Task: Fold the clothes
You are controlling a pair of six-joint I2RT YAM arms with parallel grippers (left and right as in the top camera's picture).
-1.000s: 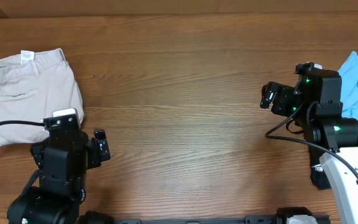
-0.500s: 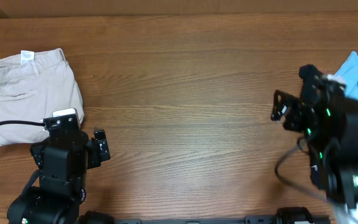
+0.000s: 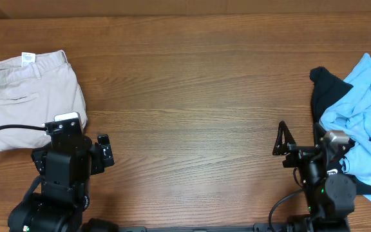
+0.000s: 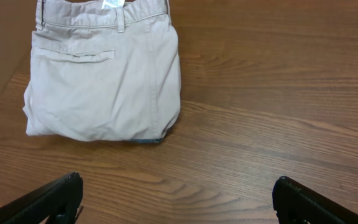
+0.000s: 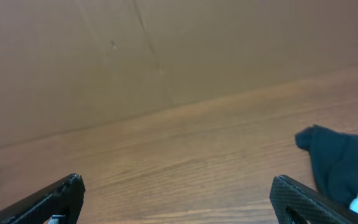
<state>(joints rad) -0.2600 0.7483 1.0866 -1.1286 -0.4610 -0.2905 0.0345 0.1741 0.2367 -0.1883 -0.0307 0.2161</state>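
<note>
You are between garments. The khaki shorts point(image 3: 31, 96) lie folded at the far left of the table point(image 3: 192, 77), waistband and white label point(image 3: 27, 58) toward the far edge. They look finished. In the left wrist view a thin bluish edge shows under their near hem, and you cannot tell what it is.

The unfolded work sits at the right edge. A light-blue garment point(image 3: 366, 122) lies crumpled in a heap, with a black piece point(image 3: 324, 90) poking out from under its far left side. Neither is spread or squared.

Your left gripper point(image 3: 105, 153) is held high, just near of the shorts' near right corner. Its jaws are wide and hold nothing. Your right gripper point(image 3: 299, 145) sits just left of the heap, pointing toward the far side. Its jaws are also wide and empty. Its wrist view catches a good part of the black piece and a sliver of the light-blue garment at the right.

The next move likely falls to the right arm:
- Turn it toward the heap and come down on one layer only, most likely a free edge of the light-blue garment.
- Draw that garment into the bare middle of the table, where both arms can flatten it.
- Watch that the black piece does not drag along with it.
</note>
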